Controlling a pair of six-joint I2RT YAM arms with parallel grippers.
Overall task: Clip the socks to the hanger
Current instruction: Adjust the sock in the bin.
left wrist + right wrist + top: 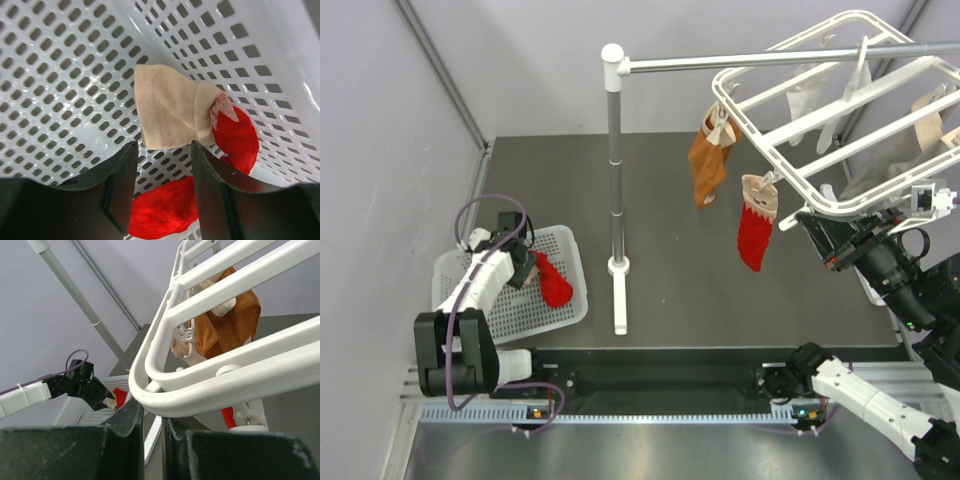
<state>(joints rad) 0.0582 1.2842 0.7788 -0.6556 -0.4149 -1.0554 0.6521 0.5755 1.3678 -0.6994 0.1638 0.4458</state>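
while the left arm (480,280) reaches into the white perforated basket (570,262) at the left of the worktop (720,300), the left jaws stand apart just above the loose red sock (555,282), gripping nothing. in the wrist view its pale cuff (170,117) lies flat on the basket floor just ahead of the fingertips (122,170), and red fabric shows down between them.

the step in hand looks like the pick-up. to do it well, i would ease the jaws forward so they straddle the cuff rather than the bunched red foot. then come straight down until the tips nearly meet the mesh, and close on the cuff's edge. a pinch there leaves fabric free to feed into a peg. tips pushed too deep could catch in the holes, and the lift should clear the basket wall before swinging right.

past the grey stand (613,160) in the middle, an orange sock (708,165) and a hung red sock (755,225) dangle from pegs on the near rail of the hanger (240,375). it hangs tilted from the stand's rail, with pale socks (810,100) further back.

at the right, the right jaws are together, seemingly clamped on the hanger's lower corner rim to steady it. that hold needs to be firm while the sock comes across. which peg is free i cannot tell.
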